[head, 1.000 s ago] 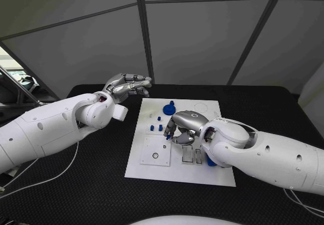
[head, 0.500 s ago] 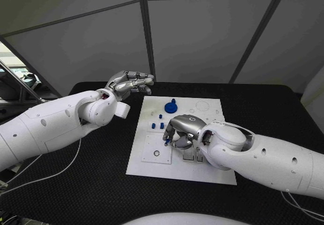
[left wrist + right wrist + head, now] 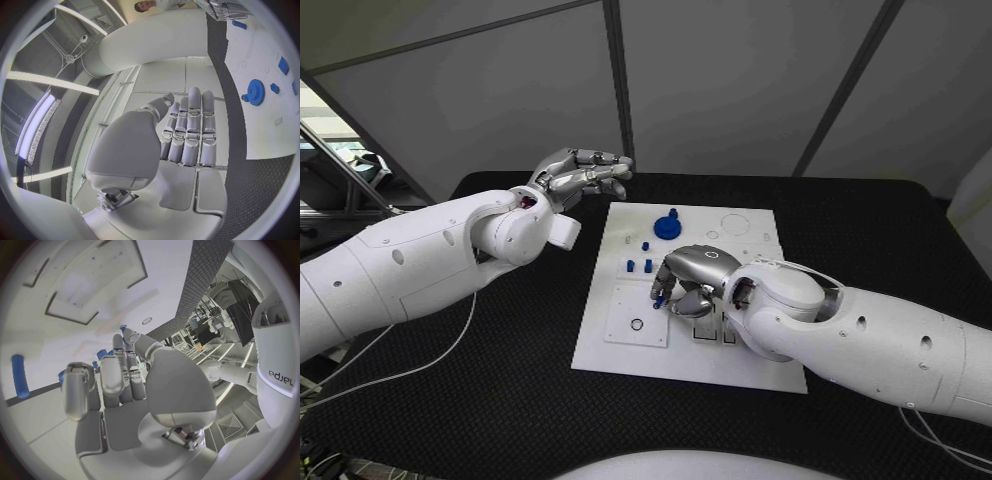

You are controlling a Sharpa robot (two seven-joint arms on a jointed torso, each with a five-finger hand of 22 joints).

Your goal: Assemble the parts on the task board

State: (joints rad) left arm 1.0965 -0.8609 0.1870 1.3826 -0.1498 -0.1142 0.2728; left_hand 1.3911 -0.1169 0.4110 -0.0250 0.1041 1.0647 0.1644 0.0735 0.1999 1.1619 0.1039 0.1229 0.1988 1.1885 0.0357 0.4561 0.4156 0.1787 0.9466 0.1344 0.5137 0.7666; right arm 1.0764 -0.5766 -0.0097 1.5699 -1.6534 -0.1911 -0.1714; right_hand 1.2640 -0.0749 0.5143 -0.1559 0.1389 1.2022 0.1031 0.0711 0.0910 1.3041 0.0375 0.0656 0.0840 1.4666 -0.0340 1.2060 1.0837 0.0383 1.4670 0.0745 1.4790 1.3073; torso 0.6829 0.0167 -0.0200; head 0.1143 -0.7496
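I am working over the middle of the task board (image 3: 625,352), the white plate lying in the centre of the head view on the black table (image 3: 473,420). My right hand (image 3: 687,282) is hovering low above the board's middle, fingers curled downward, and a small blue part (image 3: 658,294) is showing at the tips of those fingers; I judge I am pinching it, though the head view is too small to be sure. In the right wrist view my fingers (image 3: 112,377) are bending toward the white surface with dabs of blue just beyond them, and a blue peg (image 3: 20,376) is lying loose at the left of that picture.

My left hand (image 3: 577,174) is hanging above the table in the upper left of the head view, just off the board's far left corner, fingers curled in together and holding nothing. The left wrist view is showing those fingers (image 3: 187,130) lined up side by side, with the blue gear (image 3: 255,92) on the board at the right of that picture.

In the head view the gear (image 3: 668,227) is sitting near the board's top edge, with three short blue parts below it to the left and a small ring (image 3: 636,324) lower left.

The step in hand, I think, is seating the pinched part. Next I am needing to line it over its recess and lower it straight.
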